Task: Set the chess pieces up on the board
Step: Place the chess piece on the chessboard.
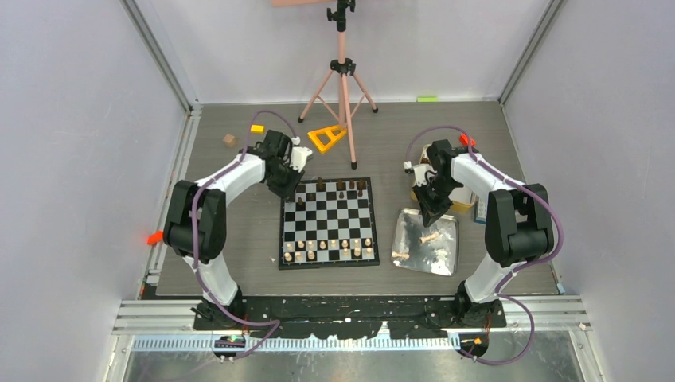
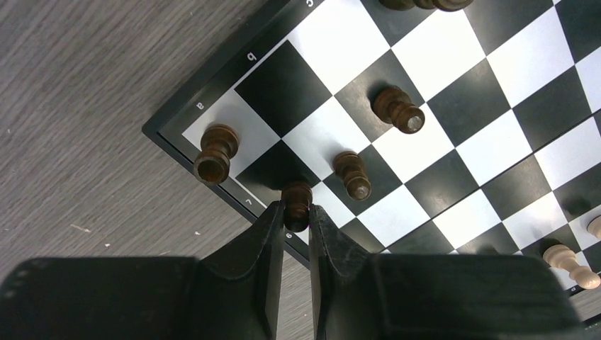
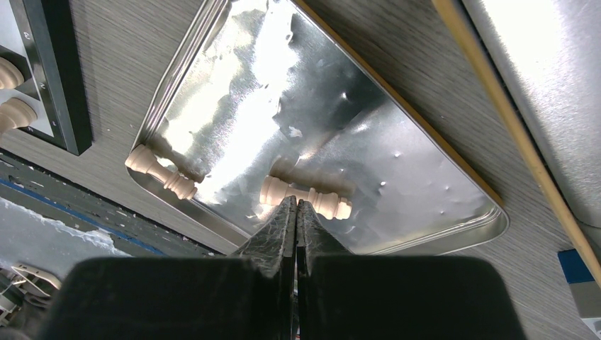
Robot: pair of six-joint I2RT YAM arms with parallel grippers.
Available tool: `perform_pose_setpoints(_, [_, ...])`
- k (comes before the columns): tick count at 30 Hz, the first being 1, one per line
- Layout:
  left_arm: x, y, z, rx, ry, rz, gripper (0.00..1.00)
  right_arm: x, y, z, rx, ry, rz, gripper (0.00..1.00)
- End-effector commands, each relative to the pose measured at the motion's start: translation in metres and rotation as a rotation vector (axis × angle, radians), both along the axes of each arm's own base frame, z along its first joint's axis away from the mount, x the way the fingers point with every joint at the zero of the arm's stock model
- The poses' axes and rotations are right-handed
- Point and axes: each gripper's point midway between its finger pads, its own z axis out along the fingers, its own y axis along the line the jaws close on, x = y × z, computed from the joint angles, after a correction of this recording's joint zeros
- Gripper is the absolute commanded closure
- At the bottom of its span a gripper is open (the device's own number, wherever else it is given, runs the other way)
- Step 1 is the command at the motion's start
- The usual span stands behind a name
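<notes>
Left wrist view: left gripper (image 2: 296, 212) pinches a dark chess piece (image 2: 297, 198) at the board (image 2: 453, 142) edge, near its corner.
Right wrist view: right gripper (image 3: 296, 205), fingers pressed together, over the silver tray (image 3: 397, 142) beside the board.
Tray: light chess piece (image 3: 332, 203) lies flat.

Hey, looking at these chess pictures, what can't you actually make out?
1. Left wrist view: the foot of the dark piece the left gripper clamps is in view, but whether it stands on the board is unclear.
2. Right wrist view: the shut right gripper covers part of a light piece lying in the silver tray; contact cannot be told.
3. Top view: the chess pieces are too small to name by type.
</notes>
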Motion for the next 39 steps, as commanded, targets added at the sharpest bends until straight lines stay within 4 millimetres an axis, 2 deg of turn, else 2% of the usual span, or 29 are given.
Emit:
perform_pose_setpoints(1, [0.019, -0.004, 0.014, -0.028, -0.056, 0.005, 0.80, 0.004, 0.002, 0.011, 0.020, -0.050, 0.000, 0.99])
perform_pose_setpoints(9, [0.023, -0.003, 0.011, -0.017, -0.050, 0.012, 0.78, 0.004, 0.002, 0.010, 0.020, -0.048, 0.002, 0.99])
perform_pose_setpoints(16, [0.024, -0.002, 0.012, -0.015, -0.060, 0.023, 0.55, 0.003, 0.002, 0.009, 0.021, -0.045, 0.004, 0.99])
perform_pose_setpoints(19, [0.021, -0.002, 0.020, -0.029, -0.073, 0.026, 0.51, 0.002, 0.002, 0.009, 0.022, -0.042, 0.003, 0.99])
perform_pose_setpoints(28, [-0.002, 0.001, 0.043, -0.054, -0.096, 0.020, 0.50, 0.002, 0.002, 0.009, 0.023, -0.041, 0.004, 0.99])
perform_pose_setpoints(32, [-0.009, -0.002, 0.043, -0.051, -0.099, -0.007, 0.49, 0.002, 0.003, 0.007, 0.024, -0.035, 0.004, 0.99])
perform_pose_setpoints(39, [-0.007, -0.018, 0.036, -0.035, -0.087, -0.061, 0.48, 0.000, 0.002, 0.006, 0.022, -0.026, 0.004, 0.99])
